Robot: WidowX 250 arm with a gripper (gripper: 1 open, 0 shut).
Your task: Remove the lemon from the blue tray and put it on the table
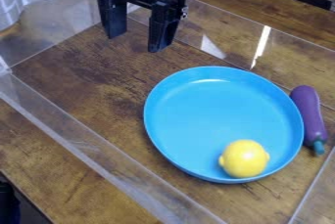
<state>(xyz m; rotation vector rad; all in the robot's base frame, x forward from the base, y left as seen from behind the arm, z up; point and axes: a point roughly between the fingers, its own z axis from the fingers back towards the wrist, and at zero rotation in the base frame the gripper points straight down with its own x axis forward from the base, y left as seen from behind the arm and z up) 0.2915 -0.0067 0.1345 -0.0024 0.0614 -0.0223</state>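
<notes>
The lemon [244, 157] rests inside the blue tray [197, 96], against its near right rim, with the eggplant [311, 115] just outside on the desk [78, 91]. The end effector [139, 27] hangs far left, pointing down, fingers spread wide and empty, well apart from the fruit.

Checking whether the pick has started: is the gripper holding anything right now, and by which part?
Nothing is held. The gripper hangs open and empty over the table, apart from the blue tray, where the lemon lies untouched.
</notes>
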